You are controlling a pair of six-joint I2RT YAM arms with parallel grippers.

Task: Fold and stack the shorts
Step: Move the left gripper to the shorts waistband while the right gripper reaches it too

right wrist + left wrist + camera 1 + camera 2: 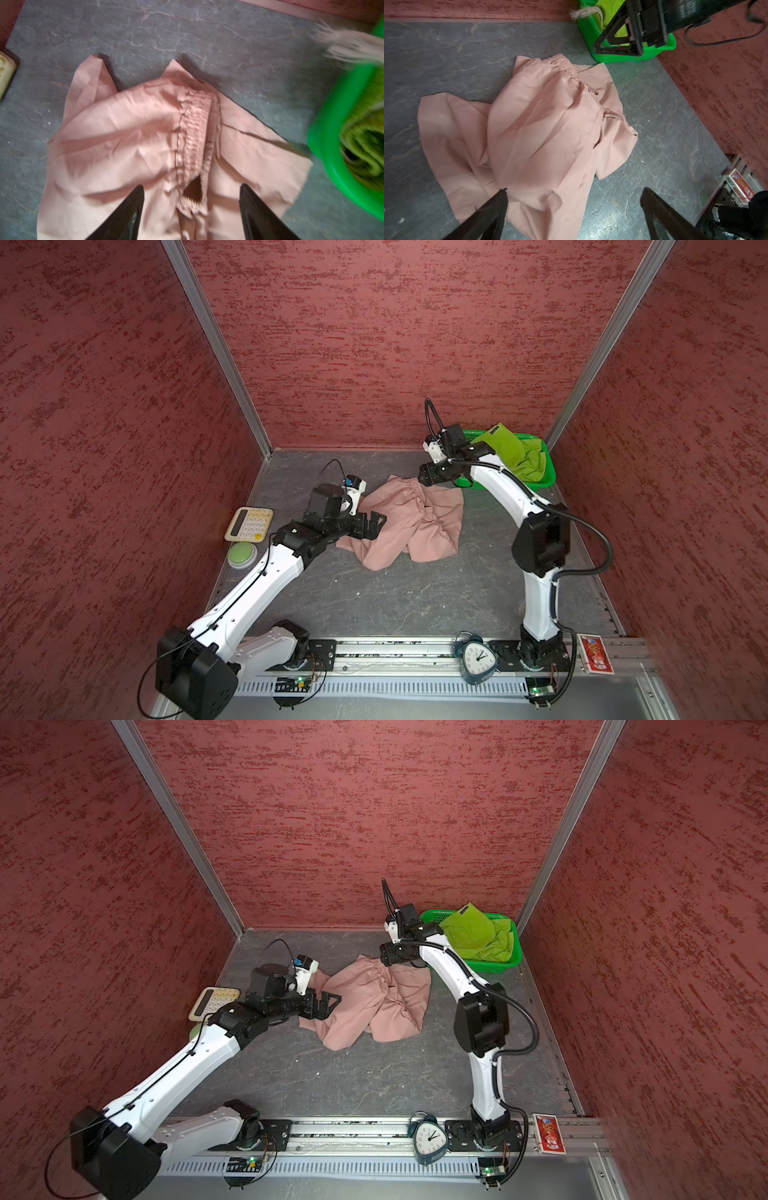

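Where they bunch, pink shorts (399,526) seem thin, creased.

One pair of shorts (409,522) lies on the table (415,597), another (511,452) in the far-right basket (540,485).

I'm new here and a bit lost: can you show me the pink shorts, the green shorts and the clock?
pink shorts (399,526): in a top view, middle of the crumpled fabric.
green shorts (511,443): in a top view, the raised hump of fabric.
clock (478,659): in a top view, the white dial.
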